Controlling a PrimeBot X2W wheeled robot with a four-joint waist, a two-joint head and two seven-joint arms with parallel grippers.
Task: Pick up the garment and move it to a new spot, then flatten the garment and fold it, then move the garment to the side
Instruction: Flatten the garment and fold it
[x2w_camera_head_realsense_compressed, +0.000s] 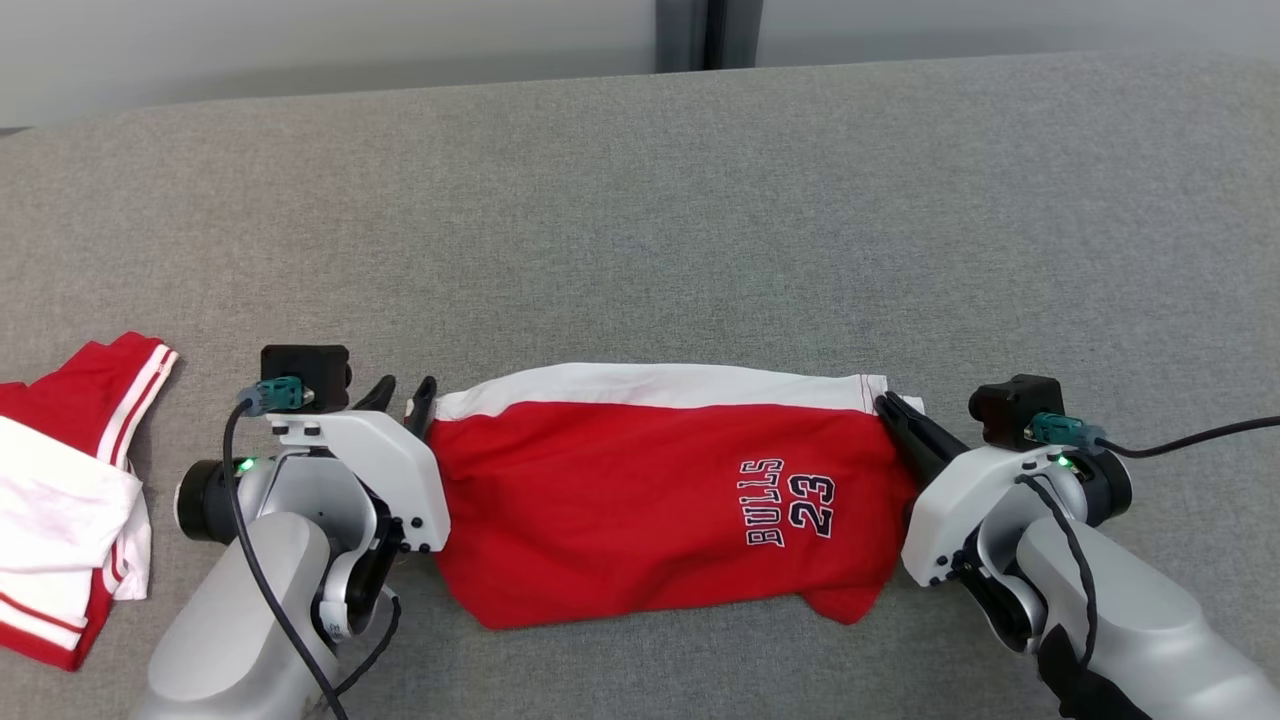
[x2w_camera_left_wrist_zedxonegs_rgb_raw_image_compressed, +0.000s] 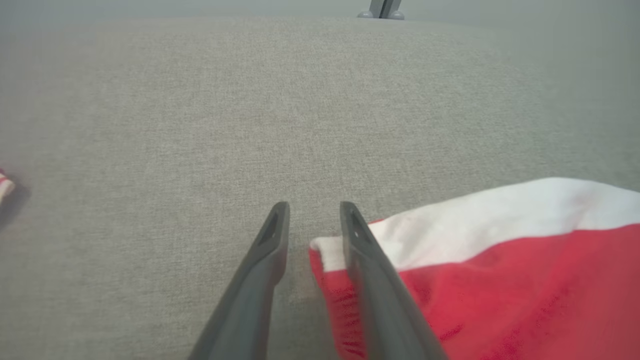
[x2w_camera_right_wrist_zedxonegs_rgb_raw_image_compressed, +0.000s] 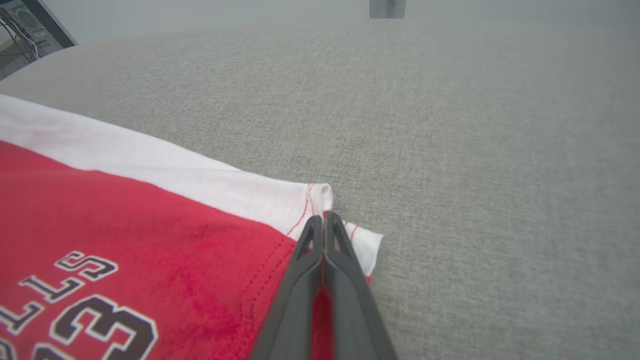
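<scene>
The garment (x2w_camera_head_realsense_compressed: 640, 490) is a red piece with a white band along its far edge and "BULLS 23" lettering, lying folded on the grey surface. My left gripper (x2w_camera_head_realsense_compressed: 402, 395) stands at its far left corner, jaws apart; in the left wrist view one finger (x2w_camera_left_wrist_zedxonegs_rgb_raw_image_compressed: 370, 270) lies over the corner of the garment (x2w_camera_left_wrist_zedxonegs_rgb_raw_image_compressed: 500, 270) and the other on bare fabric beside it. My right gripper (x2w_camera_head_realsense_compressed: 892, 404) is shut on the far right corner; the right wrist view shows the right gripper (x2w_camera_right_wrist_zedxonegs_rgb_raw_image_compressed: 324, 218) pinching the white hem of the garment (x2w_camera_right_wrist_zedxonegs_rgb_raw_image_compressed: 150, 210).
A second red and white garment (x2w_camera_head_realsense_compressed: 70, 490) lies crumpled at the left edge of the grey surface (x2w_camera_head_realsense_compressed: 640, 200). The surface's back edge meets a pale wall with a dark vertical post (x2w_camera_head_realsense_compressed: 700, 35).
</scene>
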